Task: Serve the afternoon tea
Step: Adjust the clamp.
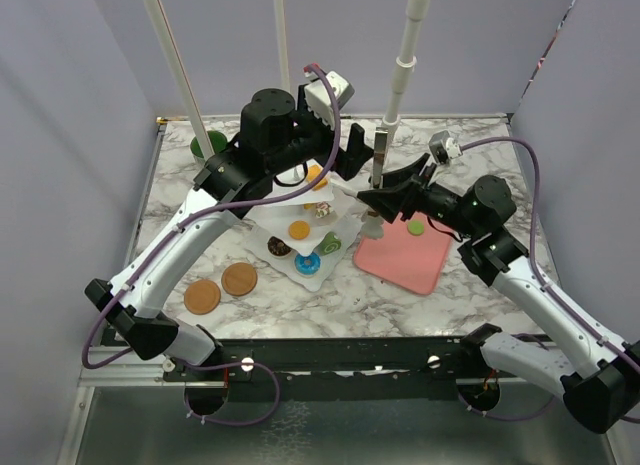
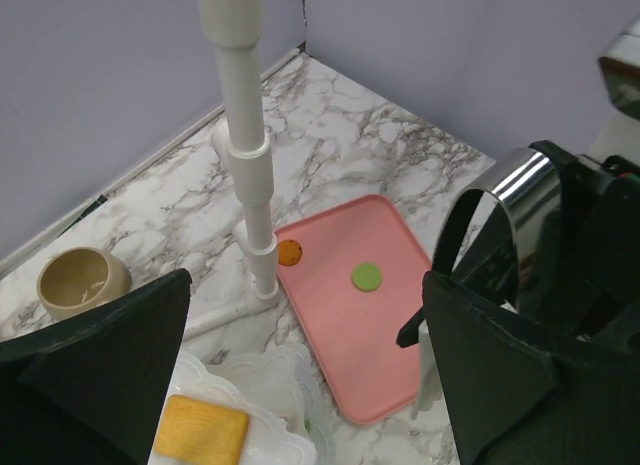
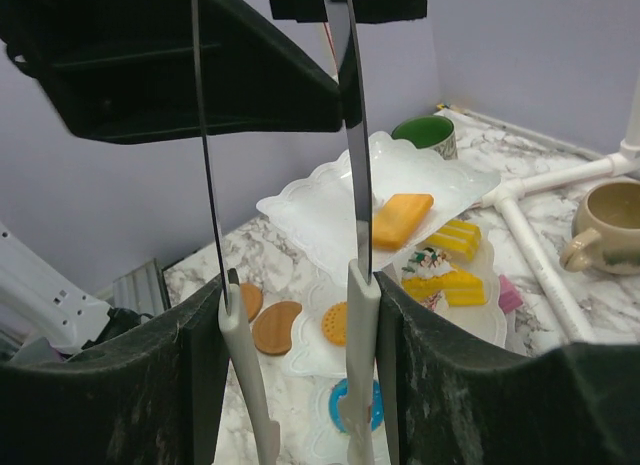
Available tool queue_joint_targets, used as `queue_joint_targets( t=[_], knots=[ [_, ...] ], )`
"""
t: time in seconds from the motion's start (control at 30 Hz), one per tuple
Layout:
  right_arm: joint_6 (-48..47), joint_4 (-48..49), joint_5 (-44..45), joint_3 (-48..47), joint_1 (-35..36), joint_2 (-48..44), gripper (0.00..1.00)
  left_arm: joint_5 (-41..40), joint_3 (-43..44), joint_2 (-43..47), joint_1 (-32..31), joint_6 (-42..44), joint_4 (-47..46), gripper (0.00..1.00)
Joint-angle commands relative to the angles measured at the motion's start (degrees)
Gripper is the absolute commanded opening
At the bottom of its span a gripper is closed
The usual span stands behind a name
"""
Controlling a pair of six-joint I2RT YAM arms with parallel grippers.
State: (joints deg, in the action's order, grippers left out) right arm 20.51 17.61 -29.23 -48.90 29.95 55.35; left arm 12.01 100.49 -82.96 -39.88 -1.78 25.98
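Top external view: we see the three-tier stand (image 1: 315, 281) at mid-table between the two arms, toy pastries (image 1: 298, 229) on its plates, and the pink tray (image 1: 400, 260) just beside it on the right. The right gripper (image 1: 388, 193) is clamped on the metal tongs (image 1: 380, 150), which stand nearly upright over the stand's right edge. In the right wrist view its fingers (image 3: 440, 385) press the tong arms from both sides, yet the blades stand apart with nothing between them. We judge that a further squeeze would pinch only air.

The left gripper (image 2: 305, 285) hovers above the top plate (image 2: 262, 380), jaws spread wide and empty, perhaps ready to take the tongs. A green macaron (image 2: 366, 276) and a small orange piece (image 2: 289, 252) lie on the tray. The tan mug (image 2: 82, 281) and green-lined mug (image 3: 425, 135) sit on the table beyond the stand, not touching it.
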Motion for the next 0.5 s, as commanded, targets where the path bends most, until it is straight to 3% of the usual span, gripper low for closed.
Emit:
queue_joint_targets(
  t=[0.0, 0.2, 0.47],
  knots=[
    [0.96, -1.10, -3.44, -2.93, 0.10, 2.23, 0.53, -6.06, 2.26, -0.52, -2.30, -0.81, -2.90, 0.99],
    [1.62, -0.17, -4.44, -4.42, 0.10, 4.15, 0.53, -2.51, 3.09, -1.49, -3.85, 0.49, -2.86, 0.99],
    [2.07, 0.64, -8.35, -4.91, 0.10, 5.69, 0.52, 8.56, 1.92, -0.81, -5.18, 3.18, -2.71, 0.99]
  ],
)
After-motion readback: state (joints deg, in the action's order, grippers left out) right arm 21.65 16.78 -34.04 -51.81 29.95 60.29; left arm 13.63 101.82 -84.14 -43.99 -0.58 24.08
